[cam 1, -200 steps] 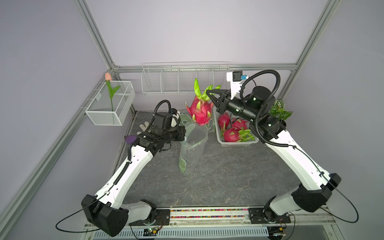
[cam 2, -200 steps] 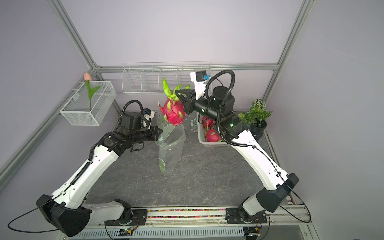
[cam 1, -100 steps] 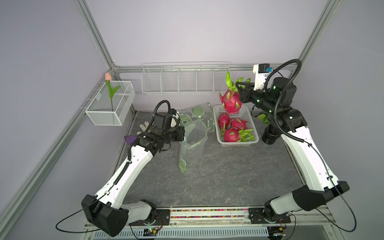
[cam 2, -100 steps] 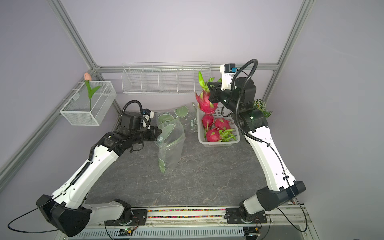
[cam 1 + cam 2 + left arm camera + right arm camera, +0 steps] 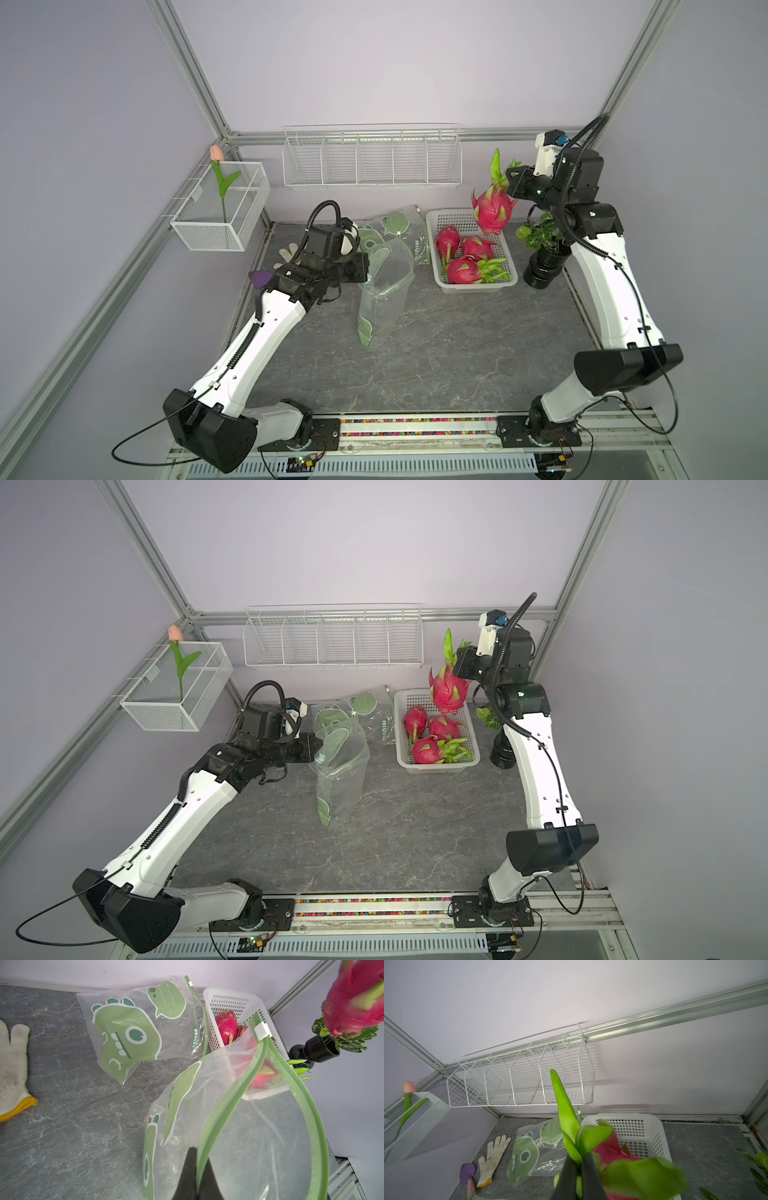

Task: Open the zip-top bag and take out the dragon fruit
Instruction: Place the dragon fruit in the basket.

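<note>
- Overview, both top views: my two arms reach over a grey marbled table (image 5: 457, 353), one from each lower corner of the frame.
- Upper right of the frame: my right gripper (image 5: 510, 182) is clamped on the green leafy scales at the top of one dragon fruit (image 5: 492, 208). Its magenta body hangs downward over the far right corner of the white basket (image 5: 465, 288), clear of what lies inside.
- Right wrist view, bottom edge: the two dark fingers (image 5: 566, 1180) pinch a green scale between them (the pink body beside them is blurred).
- Basket contents: three more dragon fruits lie inside, two toward the far wall (image 5: 448, 240) (image 5: 477, 246) and one against the near wall (image 5: 463, 269), its green scales pointing right.
- Centre of the frame: my left gripper (image 5: 366, 268) is closed on the rim of the zip-top bag (image 5: 384, 299), which stands on the table and leans toward the lower left.
- Left wrist view: the bag's green zip strips (image 5: 228, 1095) spread apart into a wide loop, so the mouth is open. The white slider (image 5: 262, 1031) sits at the far end.
- Surroundings: a second printed bag (image 5: 399, 224) lies flat at the back, just left of the basket. A white glove (image 5: 289, 252) lies at the table's left edge. A potted plant (image 5: 540, 241) stands right of the basket.
</note>
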